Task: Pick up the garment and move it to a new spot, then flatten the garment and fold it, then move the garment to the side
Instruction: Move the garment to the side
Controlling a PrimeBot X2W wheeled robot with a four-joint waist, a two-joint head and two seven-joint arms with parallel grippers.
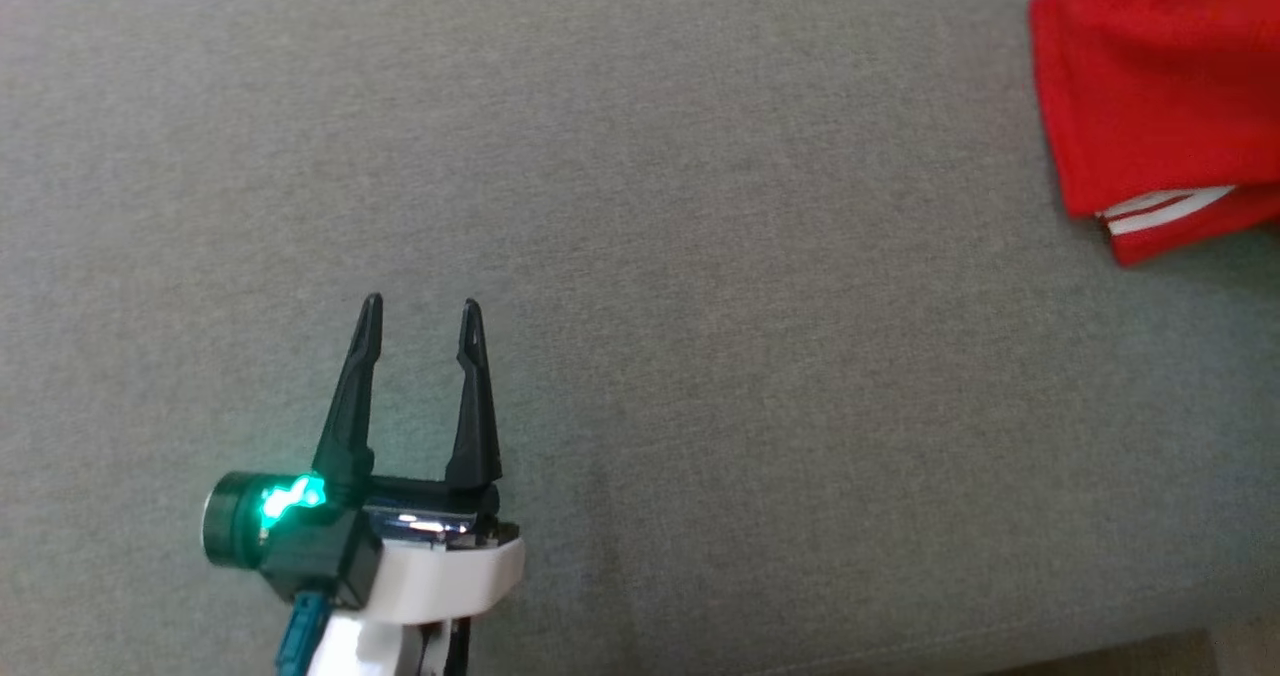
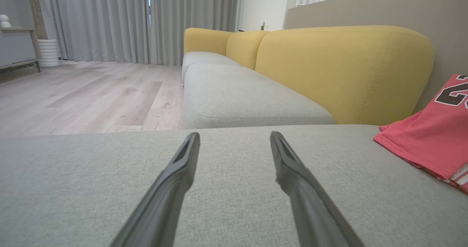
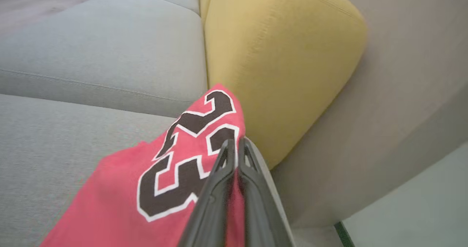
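Head view: a red sports jersey (image 1: 1150,106) with white stripes along one hem lies layered at the far right corner of the grey woven sofa seat (image 1: 700,256). The rest of the coarse-weave cushion is bare. Over the near left part of the seat, the left claw (image 1: 421,304) has its two tapered dark fingers spread apart and grips nothing, probably kept ready to take a second edge of the cloth. In the right wrist view, the right claw (image 3: 237,143) is pressed together on a fold of the jersey. Red fabric shows between its fingers, beside black numerals outlined in white. Just behind rises the rounded mustard-yellow padded backrest (image 3: 278,57). The pinch looks like the opening pick-up of the task. The thin, limp cloth should drape and trail when lifted.
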